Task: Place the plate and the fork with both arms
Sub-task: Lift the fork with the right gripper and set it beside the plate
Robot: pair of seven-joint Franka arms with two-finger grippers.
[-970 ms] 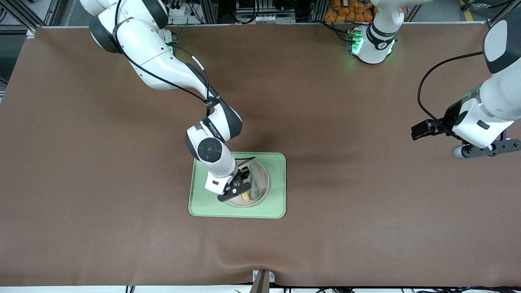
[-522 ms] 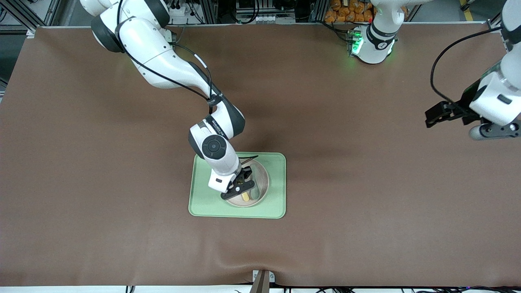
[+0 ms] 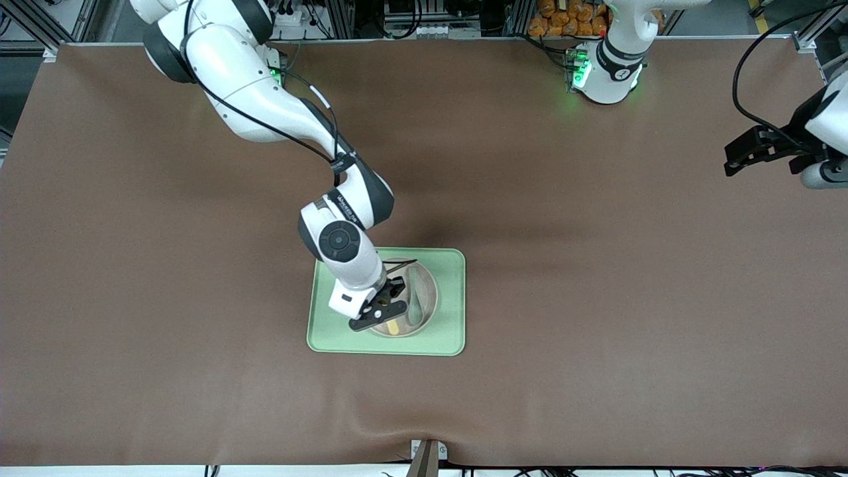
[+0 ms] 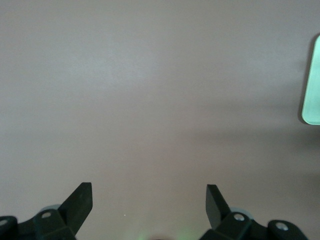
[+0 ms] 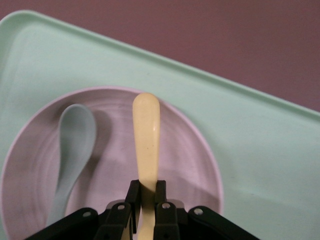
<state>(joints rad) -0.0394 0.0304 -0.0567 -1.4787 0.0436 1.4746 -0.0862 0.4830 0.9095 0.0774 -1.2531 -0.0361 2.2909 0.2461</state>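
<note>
From the front view I see the right hand (image 3: 379,311) down over the round, shallow, pale beige plate (image 3: 429,301), which sits on the rectangular light-green tray (image 3: 450,331) in the middle of the brown table (image 3: 596,298). Only a short end of the small pale-yellow plastic fork (image 3: 394,324) peeks out under the hand there, on the part of the plate nearest the front camera.

My right wrist view fills in what that hides: the fingers (image 5: 132,197) of the right hand (image 5: 145,199) are pinched together on the fork (image 5: 146,135), gripping its slender handle, and the rounded handle end runs straight out from the fingers over the plate (image 5: 195,150). The tines are hidden from me. The fork's long axis runs roughly toward and away from the front camera. Beside it in the plate lies a grey-green spoon (image 5: 72,150), nearly parallel, toward the left arm's end of the table; the tray (image 5: 260,145) rims the plate.

The left hand (image 3: 805,162) waits over bare table near the left arm's end. Its wrist view shows the left hand (image 4: 149,202) with its fingers (image 4: 80,200) spread wide apart, nothing between them, and a sliver of tray (image 4: 312,85) at the edge.
</note>
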